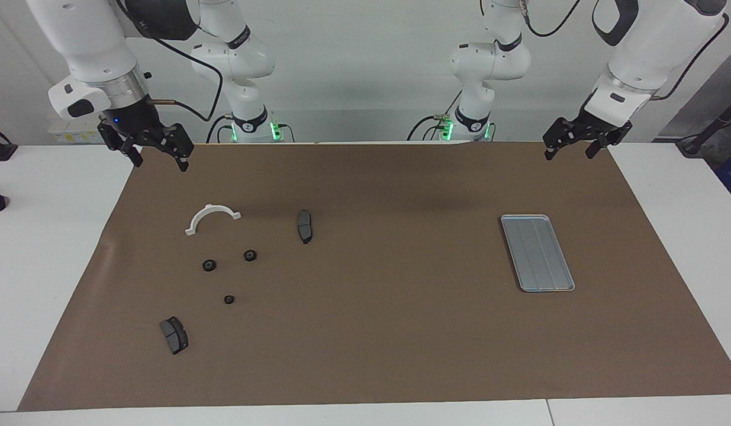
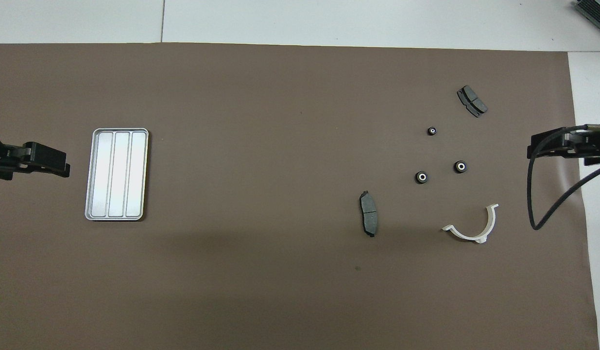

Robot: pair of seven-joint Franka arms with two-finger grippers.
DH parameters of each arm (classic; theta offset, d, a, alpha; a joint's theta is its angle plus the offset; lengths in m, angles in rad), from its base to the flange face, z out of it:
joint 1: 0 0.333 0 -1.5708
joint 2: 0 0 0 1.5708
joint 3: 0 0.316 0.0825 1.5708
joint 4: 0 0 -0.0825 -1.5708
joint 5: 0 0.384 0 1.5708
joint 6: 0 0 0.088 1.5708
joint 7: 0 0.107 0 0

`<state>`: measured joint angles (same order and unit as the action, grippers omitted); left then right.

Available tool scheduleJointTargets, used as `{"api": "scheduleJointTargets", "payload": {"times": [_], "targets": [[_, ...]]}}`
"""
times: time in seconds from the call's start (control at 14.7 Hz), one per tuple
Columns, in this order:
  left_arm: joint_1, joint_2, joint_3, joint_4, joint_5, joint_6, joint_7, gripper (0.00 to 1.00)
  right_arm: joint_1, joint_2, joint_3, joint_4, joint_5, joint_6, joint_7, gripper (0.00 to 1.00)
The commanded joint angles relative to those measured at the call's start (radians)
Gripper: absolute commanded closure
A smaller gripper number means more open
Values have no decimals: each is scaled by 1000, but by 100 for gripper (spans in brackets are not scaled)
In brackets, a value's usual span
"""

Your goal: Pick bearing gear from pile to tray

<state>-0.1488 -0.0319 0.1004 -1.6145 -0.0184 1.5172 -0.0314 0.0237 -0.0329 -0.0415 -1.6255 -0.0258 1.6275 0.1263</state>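
Here we are at the desk (image 1: pixel 57 248), brown mat (image 1: pixel 377 331) spread across it, and both arms are up in the air. The right gripper (image 1: pixel 158 158) hangs over the mat's side edge at the right arm's end, fingers spread wide and holding nothing. The left gripper (image 1: pixel 569 151) hovers over the mat's side edge at the left arm's end, fingers released too, nothing in them. Down on the mat, the pile (image 1: pixel 223 266) lies scattered at the right arm's end. The white half-ring bracket (image 1: pixel 210 216) sits nearest the robots, arch up toward them. Beside it, toward the middle of the desk, lies one dark grey plate (image 1: pixel 305 226), flat and lengthwise. A little farther from the robots come two black round pieces (image 1: pixel 209 265), the second one (image 1: pixel 250 255) just beside the first, apart from each other, pale centres showing from above. Farther out still, a smaller round piece (image 1: pixel 229 299) sits alone. Farthest from the robots is the second dark grey plate (image 1: pixel 174 335), lying at a slant. Well apart from all that, at the left arm's end, the tray (image 1: pixel 537 252) rests flat on the mat, silver-grey, grooves running lengthwise, and nothing lying in it.
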Motion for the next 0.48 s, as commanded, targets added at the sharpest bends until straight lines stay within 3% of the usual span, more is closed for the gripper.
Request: {"api": "scheduleJointTargets", "payload": {"times": [0.0, 0.41], "targets": [[0, -34, -4, -39, 20, 15, -8, 0, -7, -30, 0, -37, 18, 22, -28, 0], [0, -34, -4, -39, 20, 15, -8, 0, -24, 1, -1, -36, 69, 67, -43, 0]]}}
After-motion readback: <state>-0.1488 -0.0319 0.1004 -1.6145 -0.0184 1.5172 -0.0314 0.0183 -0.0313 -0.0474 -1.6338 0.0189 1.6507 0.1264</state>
